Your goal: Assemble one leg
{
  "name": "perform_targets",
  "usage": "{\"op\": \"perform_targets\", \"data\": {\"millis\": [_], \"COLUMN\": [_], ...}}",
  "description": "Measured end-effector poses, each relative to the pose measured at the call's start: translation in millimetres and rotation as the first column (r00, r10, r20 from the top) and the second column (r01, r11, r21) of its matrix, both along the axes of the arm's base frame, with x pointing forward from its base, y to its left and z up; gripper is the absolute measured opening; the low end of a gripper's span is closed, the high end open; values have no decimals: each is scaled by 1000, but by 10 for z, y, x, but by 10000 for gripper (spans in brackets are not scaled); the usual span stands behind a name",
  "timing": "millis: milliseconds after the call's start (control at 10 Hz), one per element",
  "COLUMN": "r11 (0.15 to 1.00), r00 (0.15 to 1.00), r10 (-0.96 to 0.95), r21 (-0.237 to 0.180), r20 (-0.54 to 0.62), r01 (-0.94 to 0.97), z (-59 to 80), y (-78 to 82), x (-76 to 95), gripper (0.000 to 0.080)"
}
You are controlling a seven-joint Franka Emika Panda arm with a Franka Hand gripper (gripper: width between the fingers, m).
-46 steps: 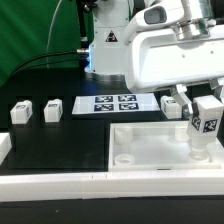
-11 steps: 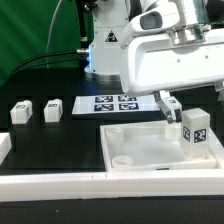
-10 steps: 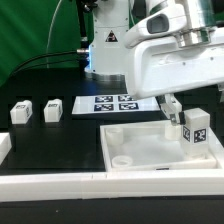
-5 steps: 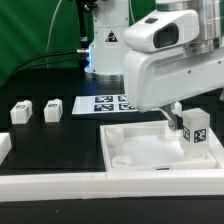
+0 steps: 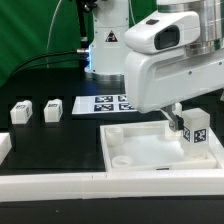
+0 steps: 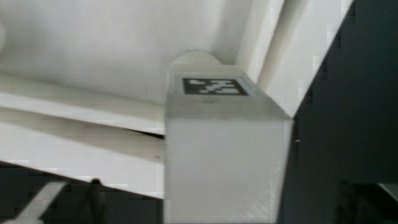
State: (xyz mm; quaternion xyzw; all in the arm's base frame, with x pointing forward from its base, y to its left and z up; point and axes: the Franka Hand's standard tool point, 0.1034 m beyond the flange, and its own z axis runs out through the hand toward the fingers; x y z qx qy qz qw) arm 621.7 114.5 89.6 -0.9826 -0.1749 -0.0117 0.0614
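A leg (image 5: 197, 128), a small white block with a black-and-white marker on its face, stands upright in the front right corner socket of the white tray (image 5: 150, 152) on the exterior view's right. My gripper (image 5: 186, 122) hangs over it, open. One dark finger (image 5: 174, 117) shows beside the leg. In the wrist view the leg (image 6: 228, 140) fills the middle with its marker facing the camera. My gripper (image 6: 222, 208) straddles it, and dark gaps separate the leg from both fingers. Two more legs (image 5: 20, 112) (image 5: 52, 109) lie on the black table on the exterior view's left.
The marker board (image 5: 108, 103) lies behind the tray, partly covered by the arm's white body (image 5: 170, 60). A white part (image 5: 3, 146) sits at the exterior view's left edge. A long white bar (image 5: 60, 186) runs along the front.
Within the last second the arm's white head turned. The leg stayed standing in its corner, and the jaws stayed apart. Nothing moved in the last half second.
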Motion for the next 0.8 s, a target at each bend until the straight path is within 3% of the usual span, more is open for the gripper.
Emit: {"op": "perform_targets", "data": {"millis": [600,700,800], "r11": [1000,1000,1000], "r00": [1000,1000,1000], "r10": [-3,-3,-2], "r21": [-3,-2,-2], "r20": [-3,-4,-3], "r01": [3,3,2], "z": [-112,-120,-118], "y": [-94,-95,-84], "x": [-70,-71,-71], "gripper": [649,527,527]}}
